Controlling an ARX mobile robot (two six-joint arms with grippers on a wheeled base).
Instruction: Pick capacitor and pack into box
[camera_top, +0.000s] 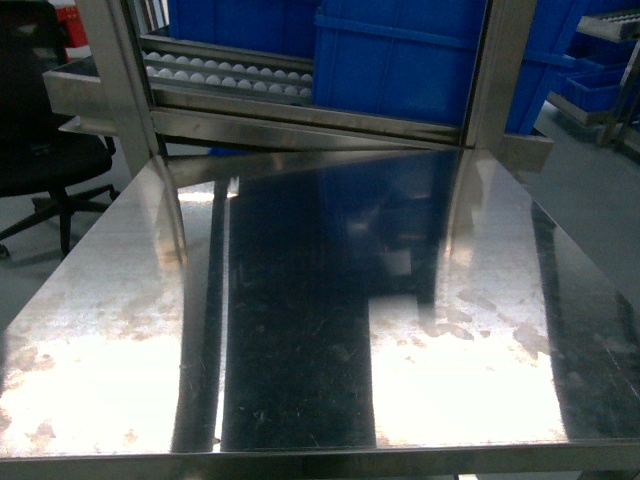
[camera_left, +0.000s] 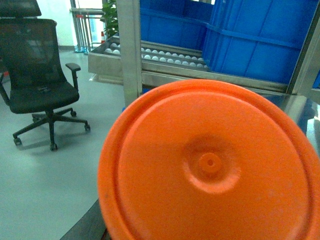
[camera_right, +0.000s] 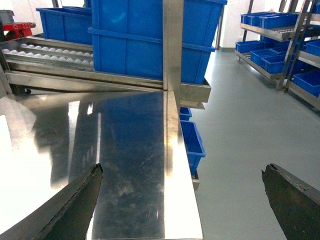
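Neither box nor capacitor is showing on the table (camera_top: 300, 330). Right gripper (camera_right: 182, 200) is hanging released; left fingers cannot be told, the orange capacitor (camera_left: 210, 165) blocking them, risking blind collision.

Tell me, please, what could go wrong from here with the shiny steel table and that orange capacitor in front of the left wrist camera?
Glare on the steel table may hide small parts; no box shows in any view. The orange capacitor fills much of the left wrist view, so that arm likely sees little beneath it. The right claw sits open near the table's right edge, above floor and low blue bins; anything fumbled there might fall off.
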